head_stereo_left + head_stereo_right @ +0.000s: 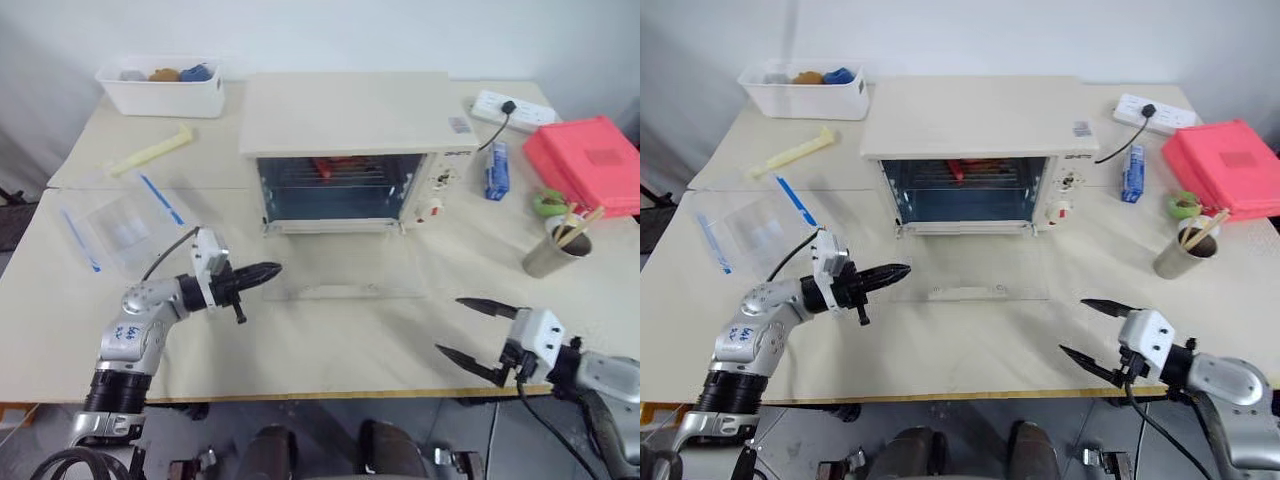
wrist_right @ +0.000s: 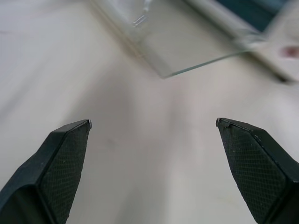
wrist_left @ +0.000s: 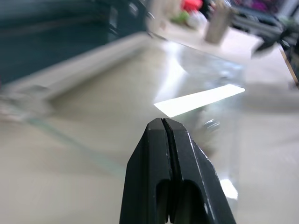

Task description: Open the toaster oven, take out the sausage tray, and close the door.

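Observation:
The cream-white toaster oven (image 1: pixel 345 110) stands at the middle back of the table. Its glass door (image 1: pixel 350 255) lies folded down flat on the table, with the bar handle (image 1: pixel 960 292) at its near edge. Inside, red sausages (image 1: pixel 325 167) show deep in the cavity; the sausage tray under them is hard to make out. My left gripper (image 1: pixel 275 268) is shut with nothing in it, its tip at the door's left edge. In the left wrist view the shut fingers (image 3: pixel 162 140) point across the glass. My right gripper (image 1: pixel 450 324) stands open and empty near the table's front right, short of the door's corner (image 2: pixel 163 74).
A clear plastic container with blue strips (image 1: pixel 120 225) lies left of my left arm. At the back left are a white bin (image 1: pixel 165 90) and a cream tool (image 1: pixel 150 152). On the right are a power strip (image 1: pixel 512 108), blue packet (image 1: pixel 496 170), red box (image 1: pixel 585 160) and metal cup (image 1: pixel 555 250).

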